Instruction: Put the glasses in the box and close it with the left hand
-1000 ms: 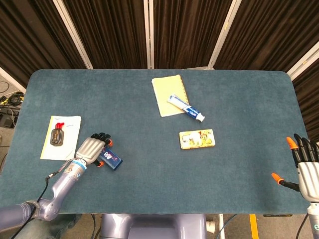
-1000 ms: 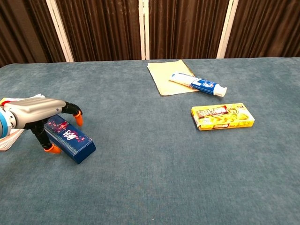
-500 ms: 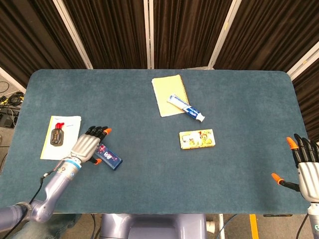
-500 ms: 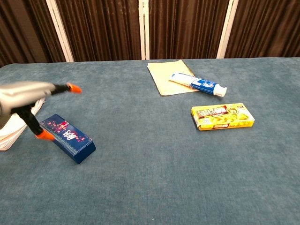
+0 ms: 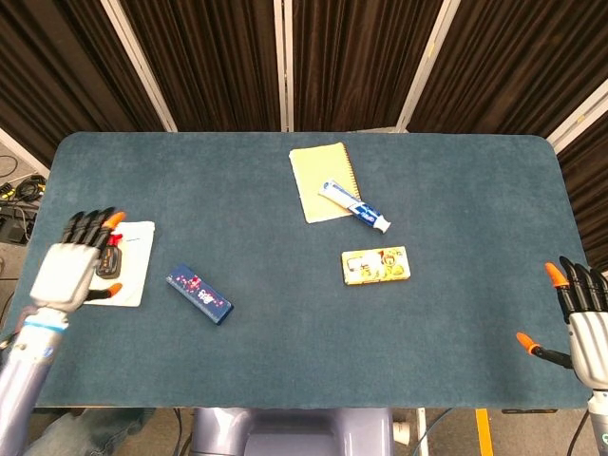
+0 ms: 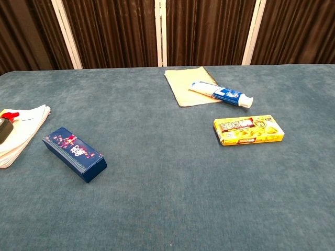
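Head view shows the box (image 5: 199, 294), dark blue and closed, lying flat on the table (image 5: 285, 228) with nothing touching it. Left of the box, the left hand (image 5: 71, 269) hovers over a white paper (image 5: 128, 275), fingers spread and empty. Far to the box's right, at the table's edge, the right hand (image 5: 579, 318) is spread wide, holding nothing. Glasses cannot be seen in either view.

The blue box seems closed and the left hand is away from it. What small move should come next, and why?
Probably nothing more than lowering the left hand to rest. The blue box lies shut on the table, no glasses show outside it, and the hand holds nothing, so the task looks done.
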